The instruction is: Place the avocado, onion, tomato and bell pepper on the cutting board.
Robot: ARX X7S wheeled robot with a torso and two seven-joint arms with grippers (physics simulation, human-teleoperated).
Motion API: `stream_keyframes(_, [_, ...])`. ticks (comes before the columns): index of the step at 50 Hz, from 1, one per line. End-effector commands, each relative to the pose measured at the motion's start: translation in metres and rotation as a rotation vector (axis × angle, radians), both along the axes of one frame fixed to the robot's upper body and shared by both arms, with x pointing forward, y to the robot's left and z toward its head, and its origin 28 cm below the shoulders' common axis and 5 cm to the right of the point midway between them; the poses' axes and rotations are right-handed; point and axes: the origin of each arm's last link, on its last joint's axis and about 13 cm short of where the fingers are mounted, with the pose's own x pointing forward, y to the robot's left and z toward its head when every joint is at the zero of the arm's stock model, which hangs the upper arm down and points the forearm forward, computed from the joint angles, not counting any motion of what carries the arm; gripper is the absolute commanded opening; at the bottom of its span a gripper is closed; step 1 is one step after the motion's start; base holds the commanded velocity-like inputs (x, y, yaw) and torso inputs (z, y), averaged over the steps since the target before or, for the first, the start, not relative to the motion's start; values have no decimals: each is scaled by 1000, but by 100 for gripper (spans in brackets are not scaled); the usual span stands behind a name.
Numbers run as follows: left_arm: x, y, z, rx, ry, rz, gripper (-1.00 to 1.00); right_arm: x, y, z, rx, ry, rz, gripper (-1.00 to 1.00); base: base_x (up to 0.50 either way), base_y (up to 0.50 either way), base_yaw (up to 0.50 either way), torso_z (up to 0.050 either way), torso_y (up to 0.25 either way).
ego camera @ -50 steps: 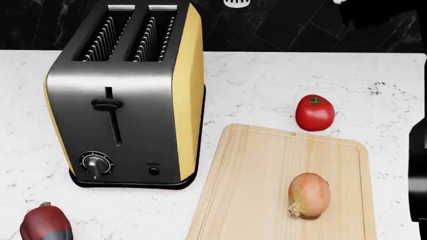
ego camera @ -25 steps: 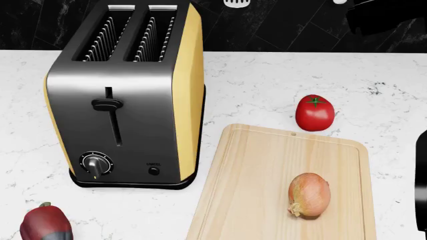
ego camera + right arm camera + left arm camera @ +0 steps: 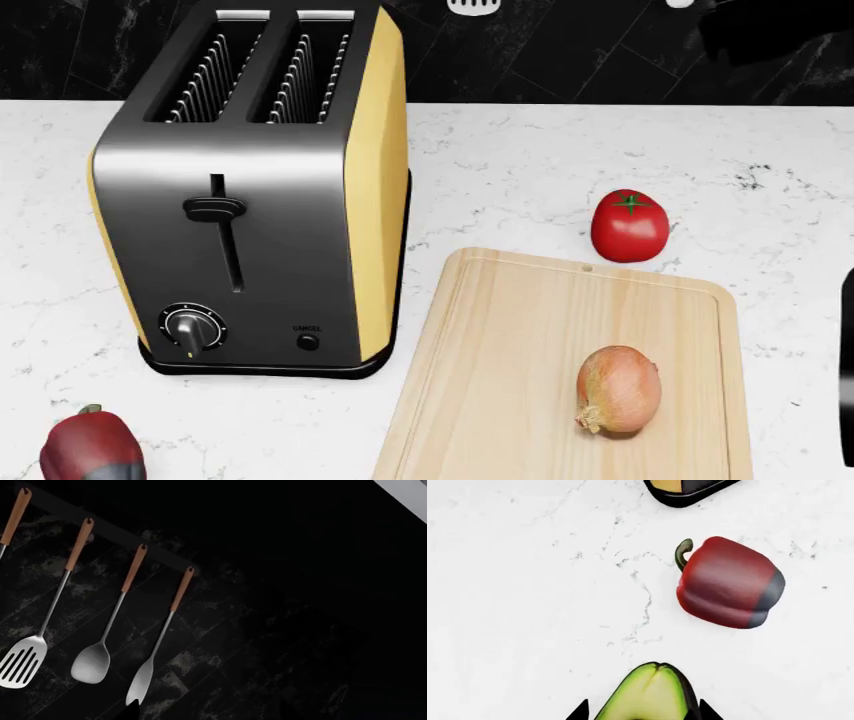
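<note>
White marbled stone forms the tabletop [image 3: 534,170], on which a light-wood cutting board [image 3: 507,380] lies beside a black and yellow toaster [image 3: 254,190]. Only the onion [image 3: 618,389] is seen resting on the board; the tomato [image 3: 629,226] stands just beyond its far edge, and the bell pepper [image 3: 730,582] lies on bare stone near the toaster's front corner, stem pointing away from the grey end. In the left wrist view the avocado [image 3: 650,692] is framed between the two dark fingertips of the left tool [image 3: 642,714], which is judged to be spread around it, though it cannot be told whether contact has been made. The avocado step is therefore taken to be in hand: a firm closure across the half, then a lift and a carry over to the board, is called for. The right tool [image 3: 207,715] is pointed at a dark tiled wall hung with wooden-handled utensils [image 3: 93,605]; whether its fingers are apart cannot be told.
</note>
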Motion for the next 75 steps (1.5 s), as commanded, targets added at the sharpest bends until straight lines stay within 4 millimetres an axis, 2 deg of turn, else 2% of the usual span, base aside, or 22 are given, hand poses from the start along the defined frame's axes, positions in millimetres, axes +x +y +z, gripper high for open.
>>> stream_keyframes(1, [7,-32,41,-32,-110,-208,-100,-3,1,2,13,-19,7,100,0,0,0,0,0])
stream_keyframes(6, [10,-47,57,-33,-146,-303,-100,-2,1,3,16,-19,7,100,0,0,0,0,0])
stream_keyframes(14, [20,-66,60,-37,-143,-407,-100,-3,0,5,14,-23,6,100,0,0,0,0,0])
stream_keyframes(25, [37,-96,57,-77,-157,-546,-100,-4,-3,3,16,-17,1,100,0,0,0,0,0])
stream_keyframes(36, [57,-118,53,-130,-224,-558,-100,0,-2,-6,20,-3,9,100,0,0,0,0,0])
stream_keyframes(49, [58,-144,50,-211,-226,-603,-100,1,0,-9,22,3,13,100,0,0,0,0,1])
stream_keyframes(59, [59,-164,44,-255,-204,-684,-100,1,-1,-7,15,5,9,100,0,0,0,0,0])
stream_keyframes(71, [71,-181,15,-266,-154,-718,-100,4,0,-15,20,18,11,100,0,0,0,0,0])
stream_keyframes(75, [76,-183,12,-273,-149,-713,-100,4,-1,-15,21,19,11,100,0,0,0,0,0])
